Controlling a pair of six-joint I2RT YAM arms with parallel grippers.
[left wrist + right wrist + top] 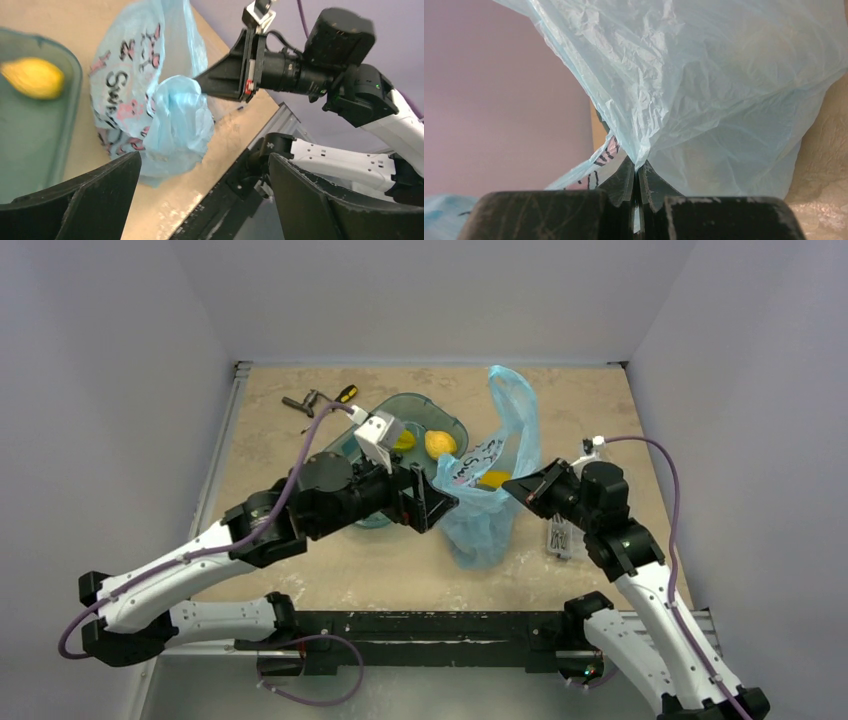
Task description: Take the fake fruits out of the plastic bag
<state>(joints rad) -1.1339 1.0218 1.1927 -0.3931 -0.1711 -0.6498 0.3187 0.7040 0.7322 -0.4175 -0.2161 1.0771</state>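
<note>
Bag position: the plastic bag (480,535) is set on the table (300,440) between the two arms, just right of the teal tray (455,425); one handle is drawn up toward the far wall.
Bag surface: thin, crinkled, light-blue film is seen in the right wrist view (704,75); pink and black print is turned toward the left arm in the left wrist view (130,85).
Fruit in bag: a smooth yellow fruit (495,479) is seen at the bag's mouth from above, partly covered by plastic; how far inside it sits cannot be told.
Right gripper: the right gripper (637,172) is closed to a narrow pinch, and a gathered fold of the bag's film is clamped between its tips. The same pinch is seen from the side (200,82) and from above (507,488), at the bag's right edge.
Left gripper: the left gripper (204,157) is spread wide and nothing is held in it. It is placed at the bag's left side (432,502), near the plastic but apart from it.
Tray contents: two small yellow pieces (440,443) are laid in the tray; one is blurred at the edge of the left wrist view (32,77).
Far left of table: a screwdriver (345,394) with a yellow-and-black handle is laid beyond the tray.
</note>
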